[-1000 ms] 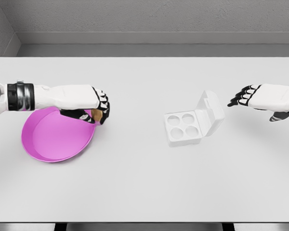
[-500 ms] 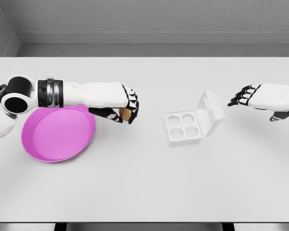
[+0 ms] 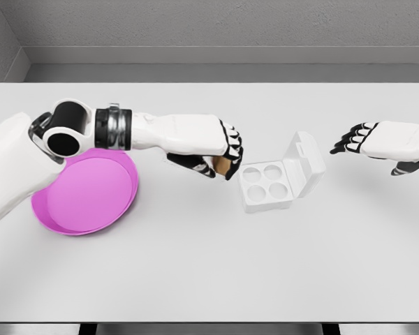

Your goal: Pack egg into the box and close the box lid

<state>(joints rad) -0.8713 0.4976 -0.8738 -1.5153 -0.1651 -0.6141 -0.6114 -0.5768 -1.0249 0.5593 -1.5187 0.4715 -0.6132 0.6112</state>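
Observation:
A brown egg [image 3: 225, 166] sits in the curled fingers of my left hand [image 3: 222, 158], which hovers just left of the white egg box [image 3: 268, 186]. The box has several round empty cups, and its lid [image 3: 304, 162] stands open, tilted up and back on the right side. My right hand [image 3: 356, 139] floats to the right of the lid with fingers spread and nothing in it.
A magenta plate [image 3: 87, 194] lies at the left, partly under my left forearm, with nothing showing on it. The white table [image 3: 209, 265] ends at a grey wall behind and a front edge at the bottom of the view.
My left hand has carried the egg rightward from over the plate's rim to just beside the box. The right hand and the box have not moved.

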